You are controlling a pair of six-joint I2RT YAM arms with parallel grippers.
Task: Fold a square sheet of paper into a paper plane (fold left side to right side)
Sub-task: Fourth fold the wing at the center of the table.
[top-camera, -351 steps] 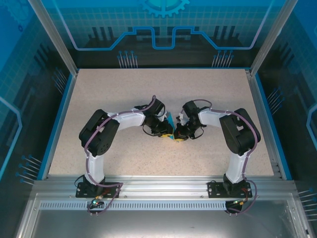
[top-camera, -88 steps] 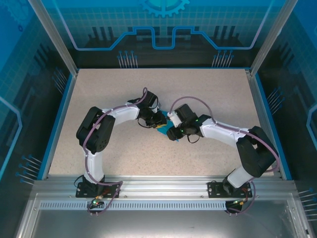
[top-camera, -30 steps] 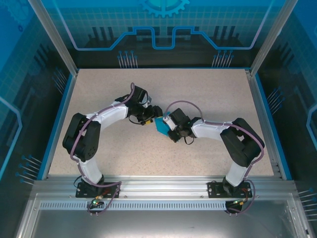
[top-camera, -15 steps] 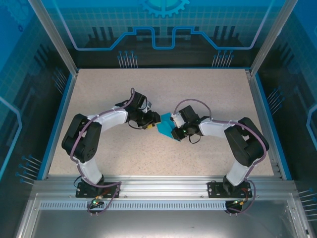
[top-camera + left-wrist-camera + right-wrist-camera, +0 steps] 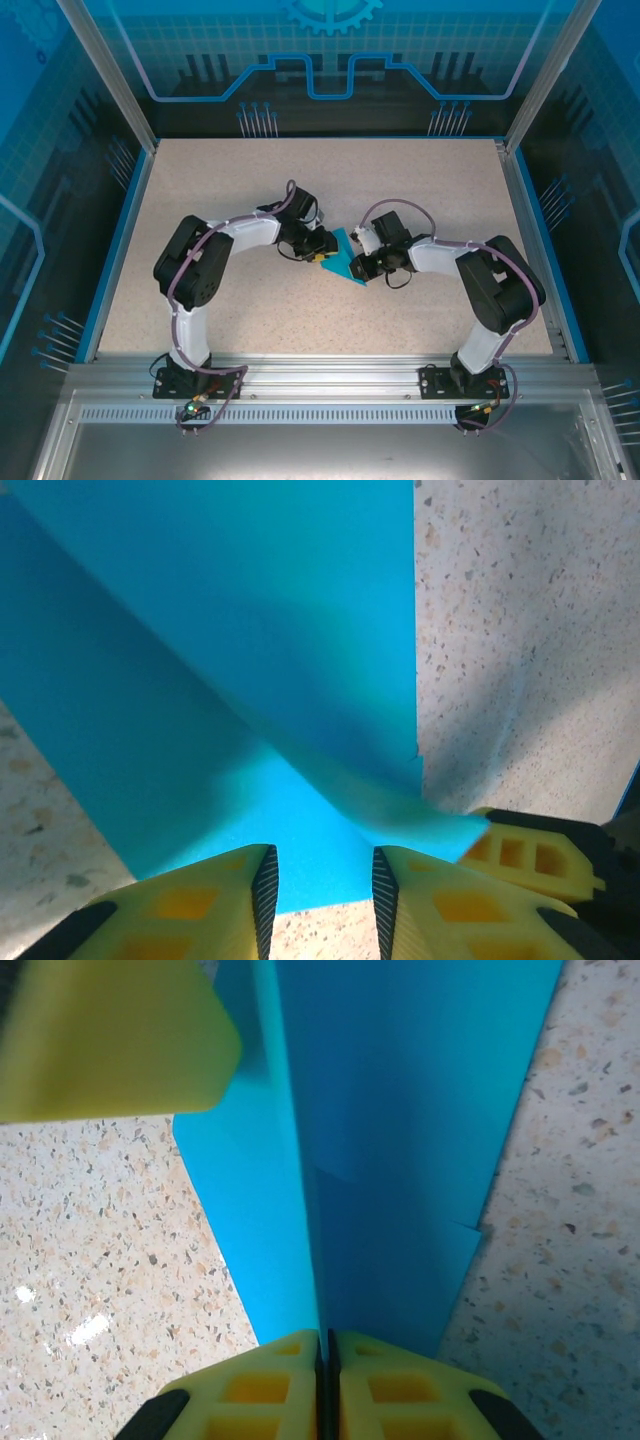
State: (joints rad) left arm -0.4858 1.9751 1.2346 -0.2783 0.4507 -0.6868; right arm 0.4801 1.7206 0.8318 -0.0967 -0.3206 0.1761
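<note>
The teal-blue sheet of paper (image 5: pixel 346 264) lies partly folded on the table between the two grippers, one flap standing up along a crease. My right gripper (image 5: pixel 325 1360) is shut on the paper (image 5: pixel 400 1160) at the near end of that raised crease, and it sits just right of the paper (image 5: pixel 360 268). On the paper's left edge my left gripper (image 5: pixel 322 256) stands open. Its yellow fingers (image 5: pixel 200 910) straddle a corner of the paper (image 5: pixel 200 660), with a clear gap between the pads (image 5: pixel 323 900).
Speckled beige tabletop (image 5: pixel 420 190) surrounds the paper, bounded by a dark blue border strip (image 5: pixel 112 260) and a metal frame. The right gripper's yellow finger (image 5: pixel 525 855) shows close beside the left one. The left gripper's finger (image 5: pixel 110 1040) hangs over the paper's far left.
The left gripper has moved right, onto the paper's edge. The right gripper has shifted slightly right. The paper, flatter half a second ago, now has a flap raised.
</note>
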